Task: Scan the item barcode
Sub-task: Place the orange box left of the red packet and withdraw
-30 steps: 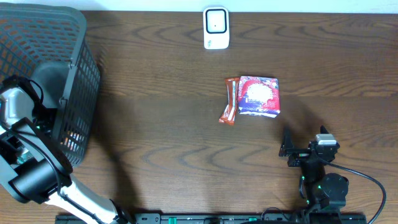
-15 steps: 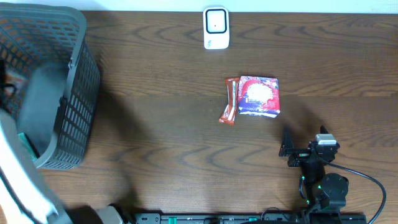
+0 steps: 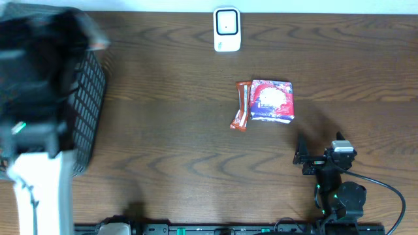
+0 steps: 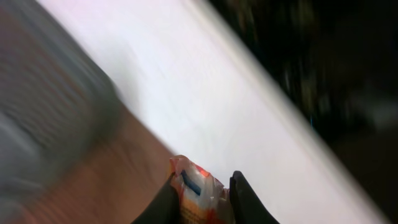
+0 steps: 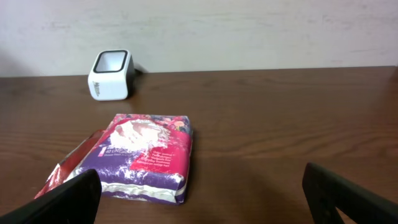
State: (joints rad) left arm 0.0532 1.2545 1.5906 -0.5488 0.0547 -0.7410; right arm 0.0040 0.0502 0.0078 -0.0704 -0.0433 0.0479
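- Scanner [image 3: 226,29], white with a dark window, at far edge of table [image 3: 163,130], about midway along it. Same unit in right wrist view, far left, window tilted upward.
- Overhead and left wrist both: grey mesh basket [image 3: 88,98] at far-left corner of table. Left arm [image 3: 39,176] a motion-smeared white and dark shape across it, tool end lost in the blur.
- Left wrist only: left gripper [image 4: 204,186] clamped on small packet [image 4: 198,194], one dark finger [image 4: 245,196] on each side, pressed against the wrapper.
- Look of small packet: crinkled glossy wrapper, white and orange-red, blue mark on the upper face. Top end poking above the fingertips, lower part cut off by the frame. Print too blurred to read.
- Place of small packet: up in the left jaws by left edge of table, well apart from Scanner. Over the basket or beside it, cannot tell.
- Overhead and right wrist both: purple-and-red pouch [image 3: 272,101] flat on table, right of centre. Red-brown bar [image 3: 241,106] just beside its left side, slightly tilted.
- Right gripper [image 3: 302,156] close to near edge of table, right of centre. Jaws spread wide, nothing between them, pouch near and ahead.
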